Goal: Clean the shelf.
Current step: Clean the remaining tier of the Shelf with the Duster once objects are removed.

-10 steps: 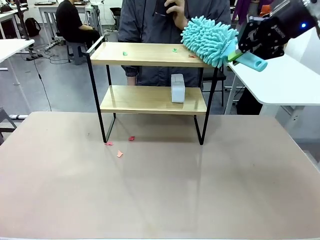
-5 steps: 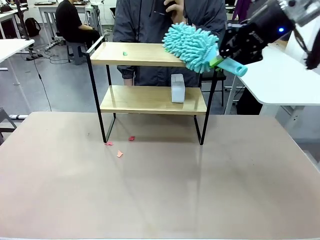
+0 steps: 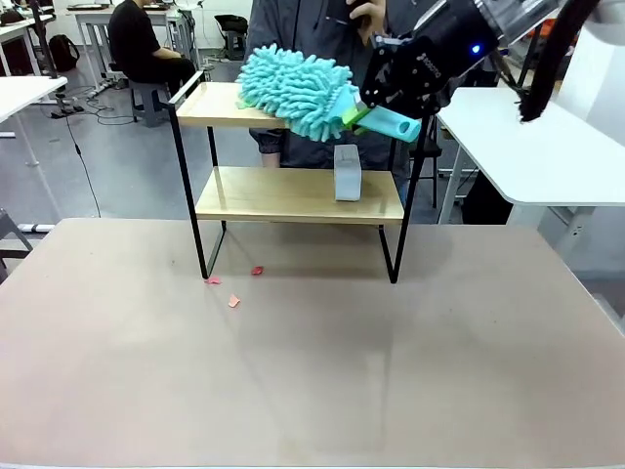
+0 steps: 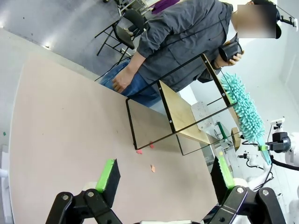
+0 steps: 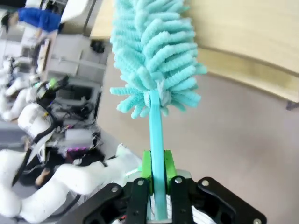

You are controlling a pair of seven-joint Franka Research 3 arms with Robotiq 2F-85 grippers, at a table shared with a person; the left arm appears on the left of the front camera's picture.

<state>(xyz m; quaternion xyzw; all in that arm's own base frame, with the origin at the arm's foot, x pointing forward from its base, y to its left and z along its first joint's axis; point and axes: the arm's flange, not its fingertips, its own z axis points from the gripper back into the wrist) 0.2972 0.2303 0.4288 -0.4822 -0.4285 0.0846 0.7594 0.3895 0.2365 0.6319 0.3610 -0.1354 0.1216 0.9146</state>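
The shelf (image 3: pixel 217 107) stands at the table's far side, two wooden boards on a black frame. A fluffy turquoise duster (image 3: pixel 293 88) lies across the middle of the top board. My right gripper (image 3: pixel 365 107) is shut on its handle, at the board's right part. In the right wrist view the green pads clamp the thin handle (image 5: pixel 155 140) and the duster head (image 5: pixel 156 56) rests against the wooden board (image 5: pixel 252 42). My left gripper (image 4: pixel 166 172) is open and holds nothing, above the table well short of the shelf (image 4: pixel 180 114).
A white box (image 3: pixel 347 172) stands on the lower board. Three small red and orange scraps (image 3: pixel 234 301) lie on the table by the shelf's front left leg. A person (image 3: pixel 293 29) stands right behind the shelf. A white table (image 3: pixel 547 156) is at the right.
My right gripper has swept the duster leftward along the top board, from its right end to its middle. The small scraps seen on that board no longer show, except a green one at the duster's left edge.
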